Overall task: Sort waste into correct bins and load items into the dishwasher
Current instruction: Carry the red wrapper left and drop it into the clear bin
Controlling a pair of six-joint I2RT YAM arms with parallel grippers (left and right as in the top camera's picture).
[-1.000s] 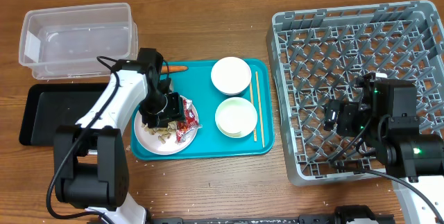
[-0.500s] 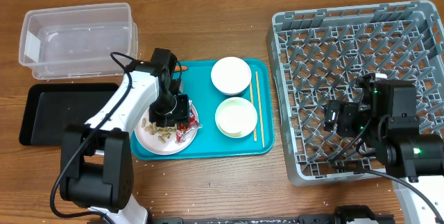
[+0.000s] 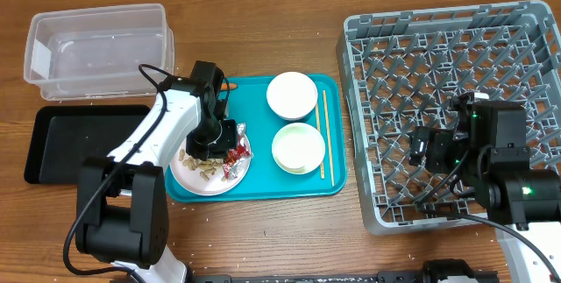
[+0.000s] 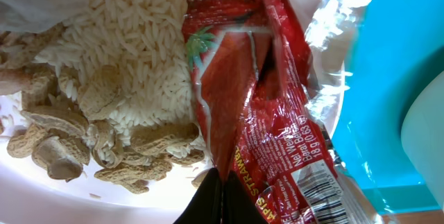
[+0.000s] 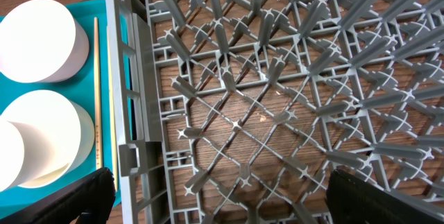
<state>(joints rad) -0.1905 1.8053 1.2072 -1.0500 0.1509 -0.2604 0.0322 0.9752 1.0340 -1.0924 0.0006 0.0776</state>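
Observation:
My left gripper is down on the white plate, shut on the edge of a red and silver foil wrapper. Beside the wrapper on the plate lie tan peanut shells and whitish rice. My right gripper hangs open and empty over the grey dish rack. Two white bowls and thin chopsticks rest on the teal tray. The clear tub and the black tray stand at the left.
A small orange piece lies at the teal tray's back edge, next to my left arm. The rack's low wall stands between my right gripper and the bowls. Bare wooden table runs along the front.
My left gripper stayed at the plate and its jaws closed on the red wrapper. The right arm has not moved.

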